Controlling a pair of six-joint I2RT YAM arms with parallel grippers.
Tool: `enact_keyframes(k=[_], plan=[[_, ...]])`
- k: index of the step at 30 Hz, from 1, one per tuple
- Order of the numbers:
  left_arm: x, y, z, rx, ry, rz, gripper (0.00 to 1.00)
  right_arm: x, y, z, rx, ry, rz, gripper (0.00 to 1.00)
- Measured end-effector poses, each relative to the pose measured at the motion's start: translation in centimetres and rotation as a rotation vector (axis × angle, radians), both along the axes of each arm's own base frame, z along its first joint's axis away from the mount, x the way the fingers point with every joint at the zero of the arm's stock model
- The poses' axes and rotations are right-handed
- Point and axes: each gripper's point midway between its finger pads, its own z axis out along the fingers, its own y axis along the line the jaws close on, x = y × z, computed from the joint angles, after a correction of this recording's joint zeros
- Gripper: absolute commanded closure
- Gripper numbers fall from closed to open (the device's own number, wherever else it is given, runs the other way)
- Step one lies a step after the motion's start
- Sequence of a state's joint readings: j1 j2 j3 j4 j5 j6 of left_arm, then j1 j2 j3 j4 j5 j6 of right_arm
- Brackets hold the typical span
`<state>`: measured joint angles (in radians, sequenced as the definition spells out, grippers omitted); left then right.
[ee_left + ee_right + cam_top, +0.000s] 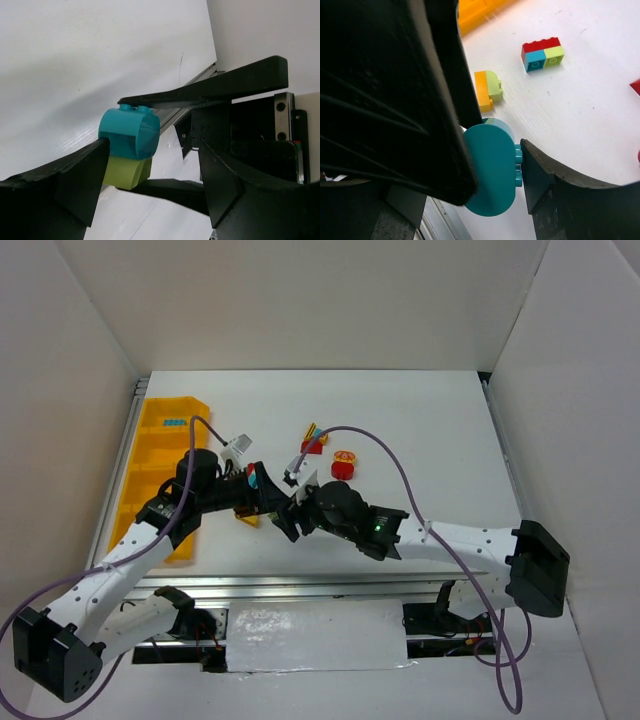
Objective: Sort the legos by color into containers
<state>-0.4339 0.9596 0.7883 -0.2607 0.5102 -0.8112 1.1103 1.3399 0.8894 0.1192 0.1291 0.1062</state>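
Observation:
A teal-blue lego [129,132] sits stacked on a pale green lego [125,171] as one clump, held off the table. My right gripper [495,170] is shut on this clump; the teal piece [490,167] has its studs against one of the fingers [547,175]. In the left wrist view those black fingers [210,87] clamp the clump from above and below. My left gripper [152,152] is open around it, one finger [75,175] touching its side and the other well apart. Both grippers meet at mid-table [285,502]. The yellow-orange containers [150,455] lie at the left.
Loose legos lie on the table: a red, teal and green block [543,53], an orange and green piece [487,89], a red and yellow clump [313,437] and a round red one [344,464]. Small teal pieces [173,423] lie in the far compartment.

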Motion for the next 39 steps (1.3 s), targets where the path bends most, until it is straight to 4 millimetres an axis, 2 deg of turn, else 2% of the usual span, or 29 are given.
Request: enact_keyframes(k=[3,8,12,15,16,18,19,26,28,29,30,31,33,34,39], plan=[[-0.3,-0.2,0.0,-0.001,0.003,-0.014,0.14,-0.1,-0.9,0.1,0.016,-0.011,-0.016,1.00],[-0.4,0.0,-0.9,0.008,0.030,-0.006,0.11,-0.4,-1.6,3.4,0.122,-0.060,-0.022,1.00],[-0.5,-0.1,-0.5,-0.003,0.018,-0.014,0.11,-0.5,-1.7,3.9,0.138,-0.066,-0.021,1.00],[-0.5,-0.4,-0.1,-0.029,0.006,-0.030,0.24,-0.5,-1.6,4.0,0.145,-0.069,-0.018,1.00],[-0.6,-0.5,0.0,-0.044,0.002,-0.033,0.36,-0.5,-1.5,4.0,0.147,-0.069,-0.016,1.00],[-0.8,-0.8,0.5,-0.075,-0.009,-0.046,0.49,-0.5,-1.2,3.8,0.145,-0.066,-0.010,1.00],[-1.0,-0.9,0.7,-0.088,-0.010,-0.051,0.60,-0.5,-1.0,3.6,0.144,-0.065,-0.009,1.00],[-0.6,-0.4,0.7,-0.092,-0.018,-0.036,1.00,0.2,-0.1,3.3,0.157,-0.074,-0.024,0.97],[-0.4,-0.3,0.7,-0.090,-0.018,-0.028,1.00,0.3,0.1,3.2,0.159,-0.074,-0.026,0.85],[-0.4,-0.3,0.7,-0.090,-0.018,-0.027,1.00,0.3,0.1,3.3,0.161,-0.075,-0.026,0.59],[-0.4,-0.3,0.8,-0.091,-0.020,-0.027,1.00,0.4,0.1,3.3,0.162,-0.076,-0.027,0.45],[-0.4,-0.3,0.8,-0.092,-0.021,-0.026,1.00,0.4,0.1,3.3,0.163,-0.076,-0.026,0.25],[-0.3,-0.3,0.9,-0.095,-0.027,-0.027,1.00,0.4,0.2,3.4,0.169,-0.076,-0.027,0.04],[-0.5,-0.4,1.1,-0.103,-0.029,-0.040,1.00,0.3,0.2,3.6,0.183,-0.071,-0.024,0.00],[-1.6,-1.3,1.9,-0.132,-0.052,-0.116,1.00,-0.6,0.7,4.2,0.226,-0.030,0.047,0.00]])
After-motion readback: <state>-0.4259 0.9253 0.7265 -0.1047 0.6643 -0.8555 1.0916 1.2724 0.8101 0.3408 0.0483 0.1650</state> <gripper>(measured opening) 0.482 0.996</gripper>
